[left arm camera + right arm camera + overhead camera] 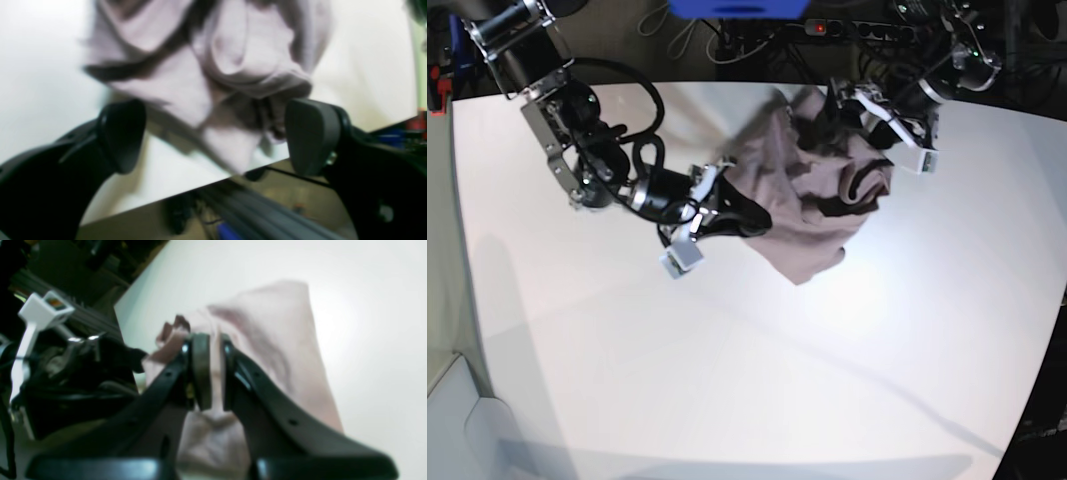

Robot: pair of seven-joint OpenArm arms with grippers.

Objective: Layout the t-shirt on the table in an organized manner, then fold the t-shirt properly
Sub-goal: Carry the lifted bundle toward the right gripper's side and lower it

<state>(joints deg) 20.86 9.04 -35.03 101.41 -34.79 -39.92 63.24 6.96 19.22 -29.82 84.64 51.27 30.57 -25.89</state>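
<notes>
The mauve-brown t-shirt [802, 200] lies crumpled in a heap on the white table [727, 380], near its far edge. My right gripper [757, 216] comes in from the left and is shut on the shirt's left edge. In the right wrist view, cloth [277, 340] is pinched between the jaws of that gripper [213, 373] and drapes past them. My left gripper [852, 134] reaches down from the top right over the heap's right side. In the left wrist view the left gripper [217, 136] stands wide open, with bunched shirt folds [233, 50] just beyond and between its fingers [312, 136].
The table's far edge [200, 190] runs close under the left gripper, with frame rails and clutter below it. A power strip and cables [857, 30] lie behind the table. Bare white tabletop [877, 330] spreads in front of the shirt.
</notes>
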